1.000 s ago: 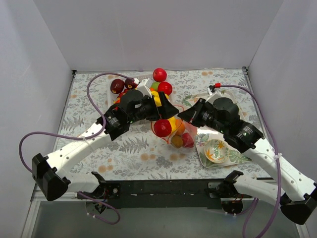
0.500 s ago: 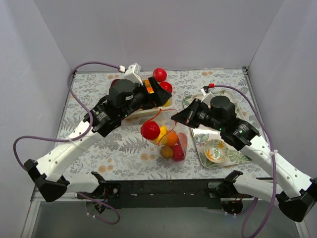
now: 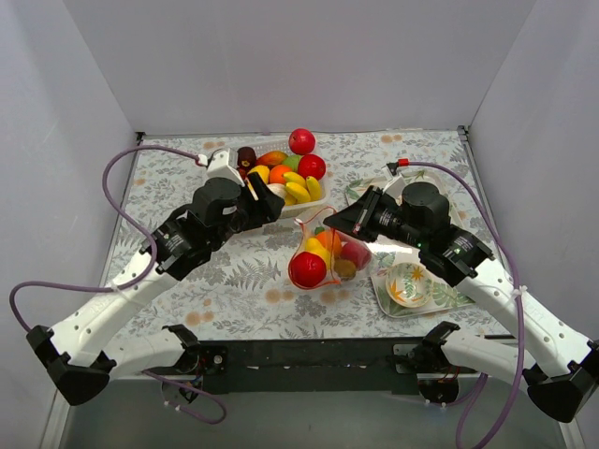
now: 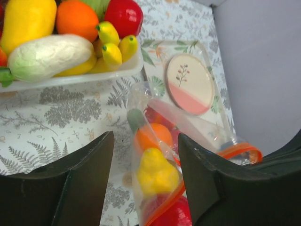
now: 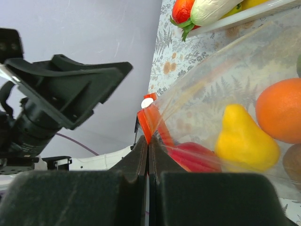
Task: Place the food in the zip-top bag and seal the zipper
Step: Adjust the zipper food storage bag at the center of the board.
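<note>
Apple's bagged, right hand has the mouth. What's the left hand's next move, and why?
Probably swing the empty left hand to the white slatted basket for another piece: glossy toy fruit is piled there, while the right hand pinches the red-orange zipper strip of the clear plastic bag.

Clear, crinkly zip-top bag [image 3: 348,254] mid-scene, slumped, holding red, yellow and orange food [image 3: 308,269]. Red-orange zipper [image 5: 149,120] unsealed, looped around the open mouth at the far end. More food heaped just beyond, far left: white, yellow, orange, red.
</note>
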You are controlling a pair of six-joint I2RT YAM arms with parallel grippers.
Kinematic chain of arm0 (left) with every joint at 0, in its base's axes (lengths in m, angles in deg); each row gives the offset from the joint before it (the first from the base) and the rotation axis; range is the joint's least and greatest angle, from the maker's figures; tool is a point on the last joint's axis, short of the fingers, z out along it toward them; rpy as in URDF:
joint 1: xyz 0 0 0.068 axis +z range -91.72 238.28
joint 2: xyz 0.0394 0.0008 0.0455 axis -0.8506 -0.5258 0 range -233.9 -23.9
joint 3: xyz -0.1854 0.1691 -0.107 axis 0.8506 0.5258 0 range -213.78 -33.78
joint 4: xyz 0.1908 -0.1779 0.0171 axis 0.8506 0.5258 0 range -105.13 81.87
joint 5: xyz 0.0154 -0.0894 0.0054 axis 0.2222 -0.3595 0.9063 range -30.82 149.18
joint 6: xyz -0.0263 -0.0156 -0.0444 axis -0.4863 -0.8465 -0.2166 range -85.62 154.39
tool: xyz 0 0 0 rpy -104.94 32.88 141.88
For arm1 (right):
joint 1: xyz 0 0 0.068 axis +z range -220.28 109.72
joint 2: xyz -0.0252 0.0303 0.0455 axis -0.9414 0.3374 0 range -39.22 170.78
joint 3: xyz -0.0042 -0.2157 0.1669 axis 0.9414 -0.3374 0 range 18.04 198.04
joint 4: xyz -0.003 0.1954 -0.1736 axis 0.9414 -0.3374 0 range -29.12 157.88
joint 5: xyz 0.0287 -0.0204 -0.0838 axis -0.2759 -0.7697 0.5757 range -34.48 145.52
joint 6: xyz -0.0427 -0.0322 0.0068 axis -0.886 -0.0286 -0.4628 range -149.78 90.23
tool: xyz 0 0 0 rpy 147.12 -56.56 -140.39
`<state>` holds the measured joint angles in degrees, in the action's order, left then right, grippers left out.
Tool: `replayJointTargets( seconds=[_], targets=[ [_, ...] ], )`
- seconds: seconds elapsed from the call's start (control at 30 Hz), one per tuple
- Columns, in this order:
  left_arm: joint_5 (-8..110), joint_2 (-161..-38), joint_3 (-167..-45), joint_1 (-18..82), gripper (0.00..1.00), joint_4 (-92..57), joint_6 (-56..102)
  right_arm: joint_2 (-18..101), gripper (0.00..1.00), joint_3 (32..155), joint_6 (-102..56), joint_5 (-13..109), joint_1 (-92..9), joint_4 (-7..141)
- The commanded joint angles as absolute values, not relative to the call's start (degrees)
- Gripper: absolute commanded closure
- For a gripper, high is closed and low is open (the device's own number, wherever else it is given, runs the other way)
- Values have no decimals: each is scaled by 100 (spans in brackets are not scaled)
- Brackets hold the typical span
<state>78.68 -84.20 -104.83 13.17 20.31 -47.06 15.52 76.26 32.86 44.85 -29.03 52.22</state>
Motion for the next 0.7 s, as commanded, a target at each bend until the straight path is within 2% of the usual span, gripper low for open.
replayJointTargets(
  seconds=[0.0,0.27,0.67],
  targets=[
    [7036,-8183,-9918,1336,44,1565,-4499,1448,99,7789,3237,4445,-2924,5567],
    [6340,-7497,-8784,1336,43,641,-4586,1386,99,7720,3201,4480,-2924,5505],
    [5953,-7373,-8581,1336,44,236,-4384,1412,99,7719,3245,4515,-2924,5532]
  ],
)
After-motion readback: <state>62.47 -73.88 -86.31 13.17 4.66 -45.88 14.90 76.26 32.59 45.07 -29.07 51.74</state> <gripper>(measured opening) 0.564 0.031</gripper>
